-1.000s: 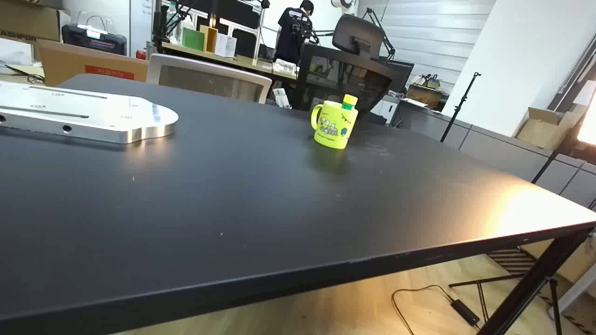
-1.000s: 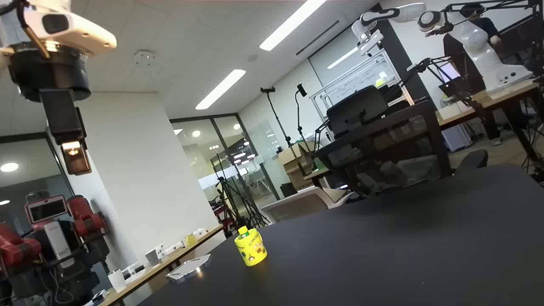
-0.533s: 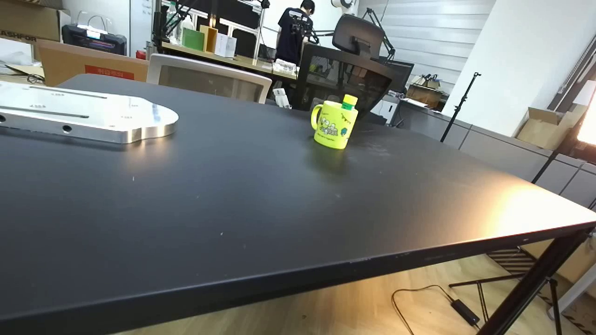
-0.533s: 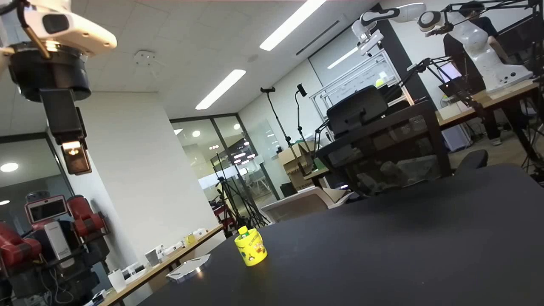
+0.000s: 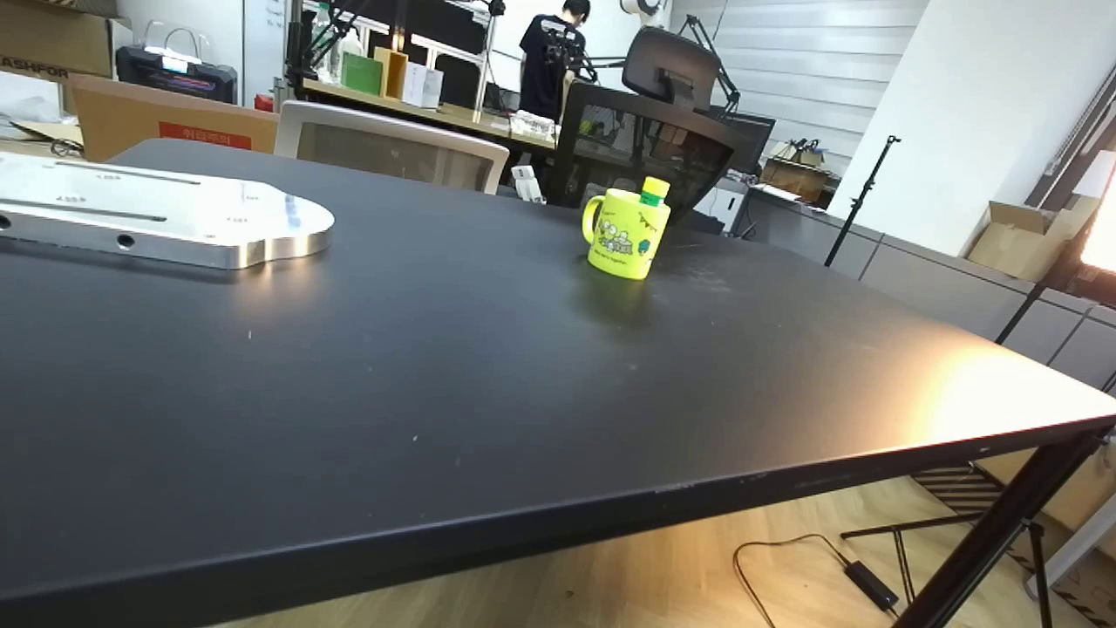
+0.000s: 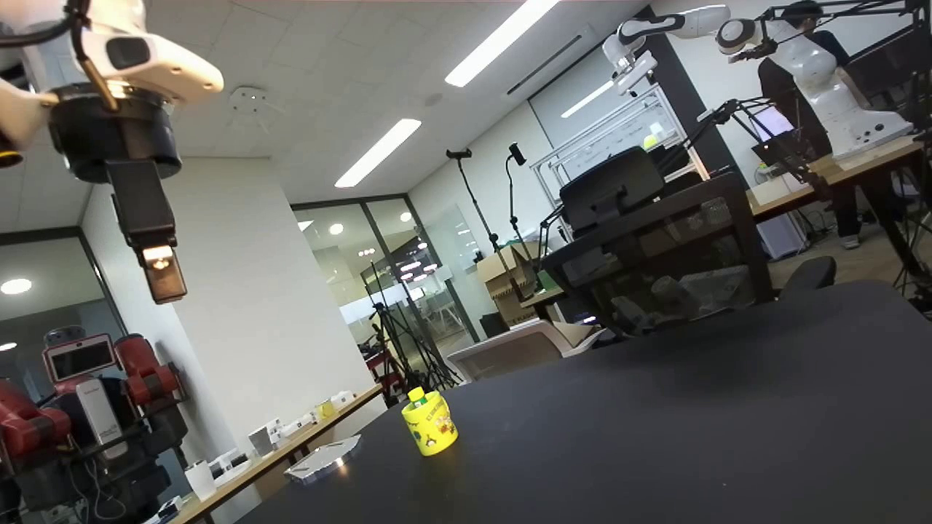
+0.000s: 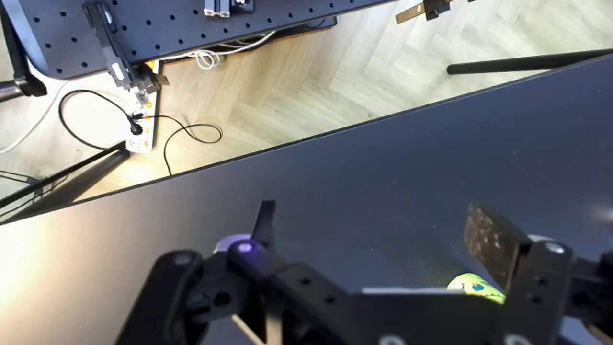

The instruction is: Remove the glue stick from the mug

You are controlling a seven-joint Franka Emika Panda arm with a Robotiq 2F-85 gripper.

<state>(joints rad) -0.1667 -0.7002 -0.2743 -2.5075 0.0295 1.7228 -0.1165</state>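
The lime-green mug (image 5: 617, 242) stands upright on the dark table, its handle on the left in an exterior view; it also shows in an exterior view (image 6: 431, 429). The glue stick (image 5: 654, 189) stands in the mug, its yellow top and green band above the rim; its top also shows in an exterior view (image 6: 416, 395). My gripper (image 6: 166, 280) hangs high above the table, apart from the mug. In the wrist view my gripper (image 7: 371, 211) is open with nothing between its fingers. Part of the mug (image 7: 474, 286) shows near the right finger; the glue stick is hidden there.
A silver metal plate (image 5: 174, 214) lies on the dark table (image 5: 453, 392); the plate also shows in an exterior view (image 6: 324, 458). A mesh-backed chair (image 5: 392, 150) and a black chair (image 5: 645, 144) stand behind the table edge. The wrist view shows a perforated bench (image 7: 163, 28).
My gripper and arm have shifted to the right and very slightly down in an exterior view. The mug and glue stick have not moved.
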